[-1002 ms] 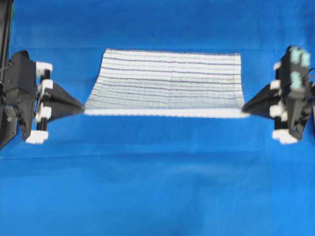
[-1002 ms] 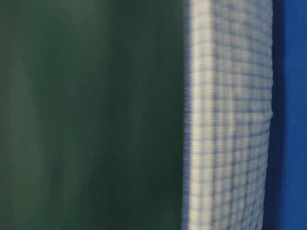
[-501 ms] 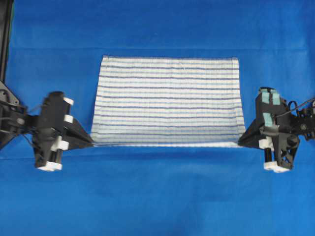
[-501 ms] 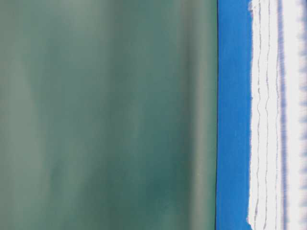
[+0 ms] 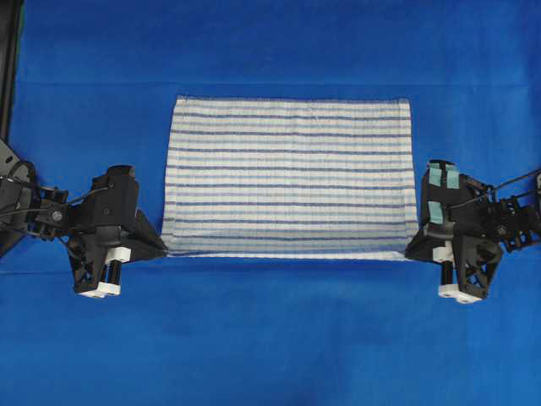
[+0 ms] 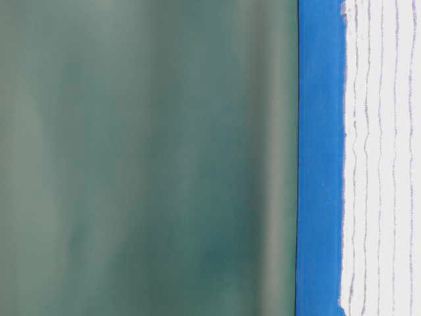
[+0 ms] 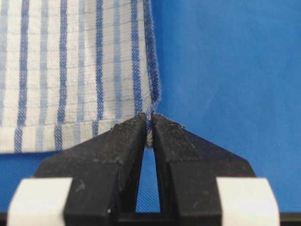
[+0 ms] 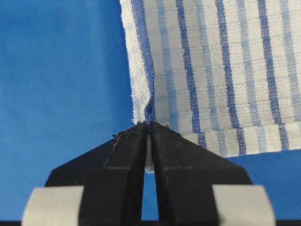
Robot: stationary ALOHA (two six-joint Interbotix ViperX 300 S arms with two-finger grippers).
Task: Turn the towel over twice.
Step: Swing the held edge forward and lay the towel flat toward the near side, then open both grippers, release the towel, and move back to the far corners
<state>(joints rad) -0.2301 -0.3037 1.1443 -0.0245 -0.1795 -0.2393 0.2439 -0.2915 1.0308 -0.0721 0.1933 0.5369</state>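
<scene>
The towel (image 5: 287,176), white with dark-blue and light-blue stripes, lies spread on the blue table covering (image 5: 270,338), its near edge still held up off it. In the overhead view my left gripper (image 5: 163,250) sits at the towel's near left corner and my right gripper (image 5: 410,252) at its near right corner. Seen from the left wrist, the left gripper (image 7: 150,120) is shut on the towel (image 7: 70,66), with the hemmed corner pinched between its black fingertips. From the right wrist, the right gripper (image 8: 148,128) pinches the other corner of the towel (image 8: 221,66) the same way. In the table-level view the towel's far part lies flat.
The blue table covering (image 6: 319,158) stretches out on every side of the towel. A dark frame post (image 5: 8,59) stands at the far left edge. A green backdrop (image 6: 145,158) rises behind the table.
Both grippers have come toward the near edge and lowered, drawing the towel's raised near edge down until it is held only a little above the table. Each still pinches its corner.
</scene>
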